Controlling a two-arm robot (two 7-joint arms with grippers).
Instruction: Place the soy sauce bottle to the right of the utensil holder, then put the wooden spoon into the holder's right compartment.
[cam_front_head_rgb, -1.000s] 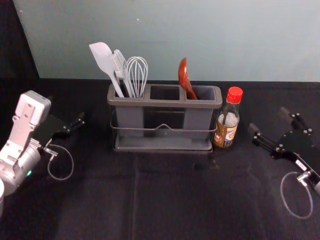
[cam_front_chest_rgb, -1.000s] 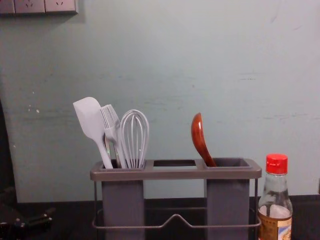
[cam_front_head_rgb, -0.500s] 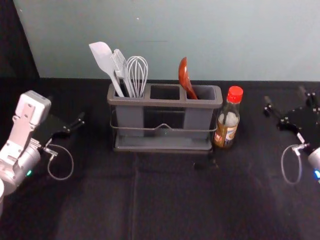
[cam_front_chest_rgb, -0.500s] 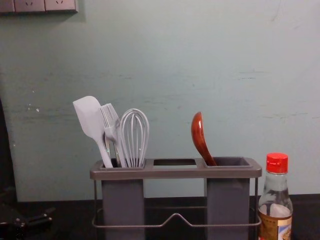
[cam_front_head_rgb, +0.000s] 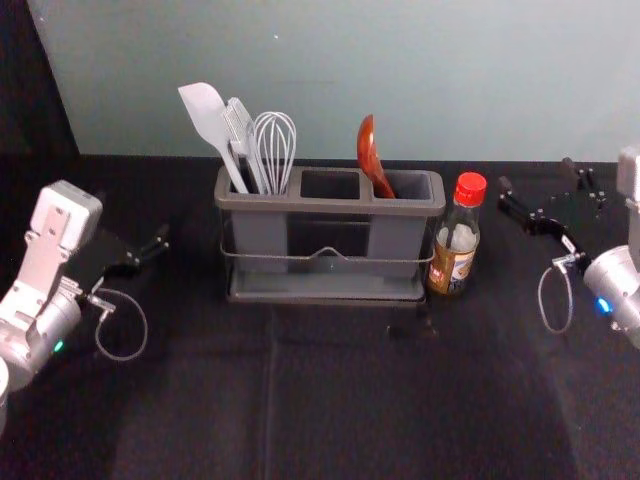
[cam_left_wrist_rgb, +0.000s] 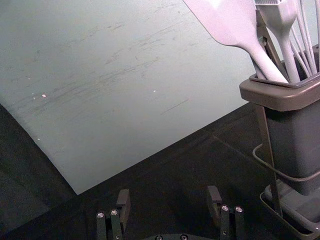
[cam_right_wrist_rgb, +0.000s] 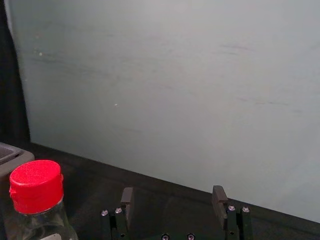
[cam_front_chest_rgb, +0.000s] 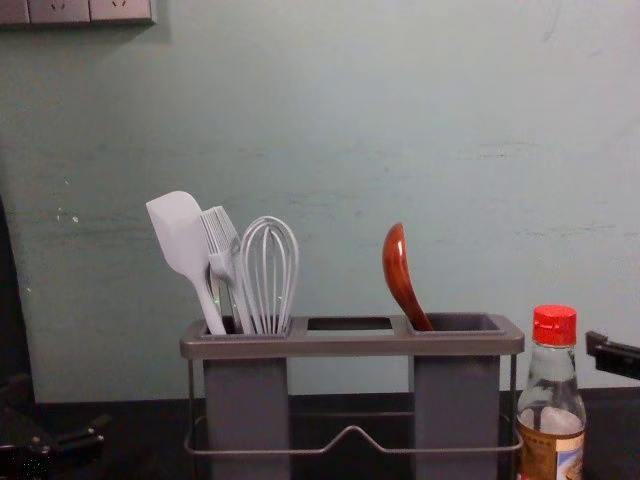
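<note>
My right gripper (cam_front_head_rgb: 538, 174) is open and empty, to the right of the soy sauce bottle (cam_front_head_rgb: 455, 240) in the head view. Its fingers are spread in the right wrist view, where the gripper (cam_right_wrist_rgb: 172, 205) has the red-capped bottle (cam_right_wrist_rgb: 37, 187) off to one side. The bottle stands upright against the right end of the grey utensil holder (cam_front_head_rgb: 330, 207). In the holder's right compartment leans the wooden spoon (cam_front_head_rgb: 369, 155), bowl up. My left gripper (cam_front_head_rgb: 135, 235) stays parked left of the holder; in the left wrist view the gripper (cam_left_wrist_rgb: 170, 200) is open and empty.
A white spatula (cam_front_head_rgb: 207, 120), a brush (cam_front_head_rgb: 240, 140) and a whisk (cam_front_head_rgb: 274, 150) stand in the holder's left compartment. Behind the black-covered table (cam_front_head_rgb: 350, 400) rises a pale wall (cam_front_head_rgb: 340, 70).
My right gripper first drew away to the right, then swung further back and inward, and its tip has come in at the chest view's right edge. The left arm, bottle and spoon stay put.
</note>
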